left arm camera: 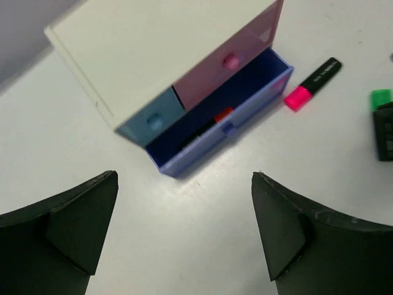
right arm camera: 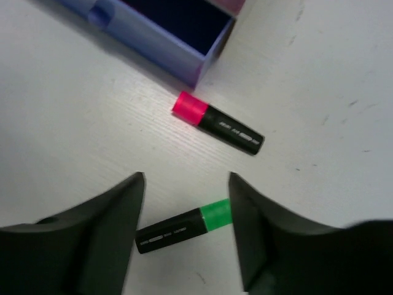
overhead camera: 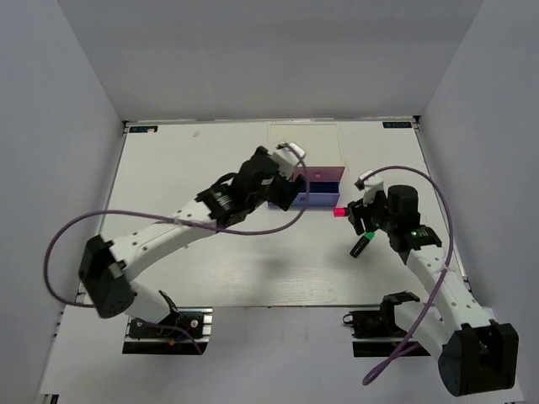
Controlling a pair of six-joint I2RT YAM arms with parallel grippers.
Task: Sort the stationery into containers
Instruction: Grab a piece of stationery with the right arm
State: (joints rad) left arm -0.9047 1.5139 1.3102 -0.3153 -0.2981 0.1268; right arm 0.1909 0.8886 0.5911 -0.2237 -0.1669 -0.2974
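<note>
Orange highlighter down inside the open wide drawer, only the cap and a strip of black body showing. Pink highlighter flat on the counter, just off the drawer's open corner, cap end toward it, not touching it. Green highlighter also flat on the counter, lower in the right wrist frame, near the pink one but apart from it, cap pointing to the frame's right. Right jaws spread open, fingers in the air well above the green highlighter, gripping nothing; cap end well below the finger at frame right, not touching it. Left jaws wide open as well, empty, hanging over bare counter in front of the box. Box white, at the middle of the top view toward its upper half. Small blue drawer and pink drawer side by side in the upper row, both looking shut; wide blue-purple drawer beneath them standing out toward the arms.
</note>
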